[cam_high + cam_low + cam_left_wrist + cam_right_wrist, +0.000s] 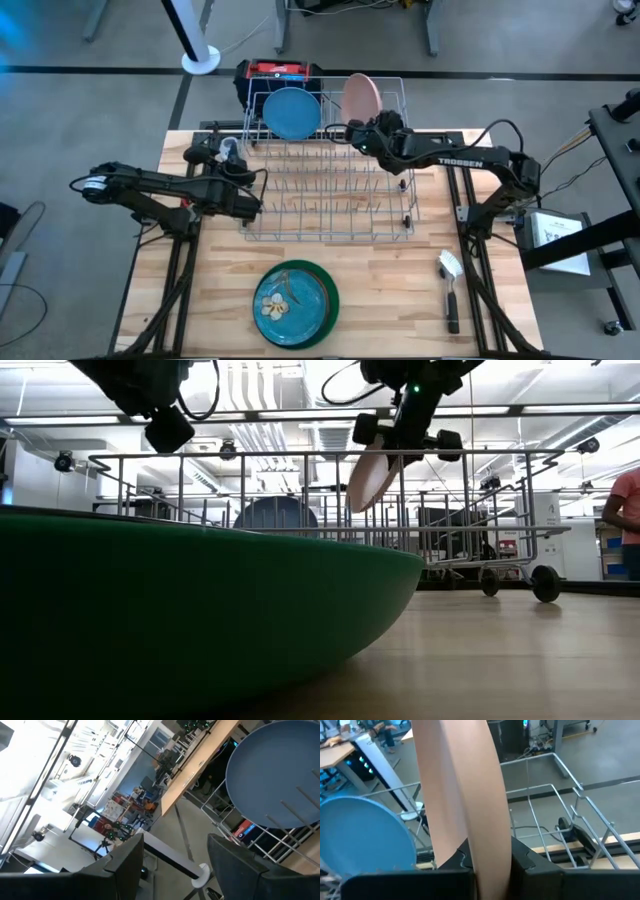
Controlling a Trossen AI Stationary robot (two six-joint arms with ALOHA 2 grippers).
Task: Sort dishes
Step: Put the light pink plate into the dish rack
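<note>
Right end effector [487, 862] grips pink plate [462, 785] beside blue plate [362, 837].

High view overhead, low view table-level, 2 wrist views share rack [330, 185]

Light blue plate [291, 112]; pale pink plate [361, 97]; green plate [296, 303], teal centre; grey rack [330, 185].

We're in a robotics lab, no question. A pale butcher-block table [390, 290] sits on a bare grey concrete floor [90, 120], with the arms' cables trailing off its edge. Looking level across it, there are rows of ceiling strip lights [300, 415] and exposed ducts overhead, long workbenches [200, 757] loaded with gear and glowing electronics, and a person [625, 520] standing off at the side.
</note>
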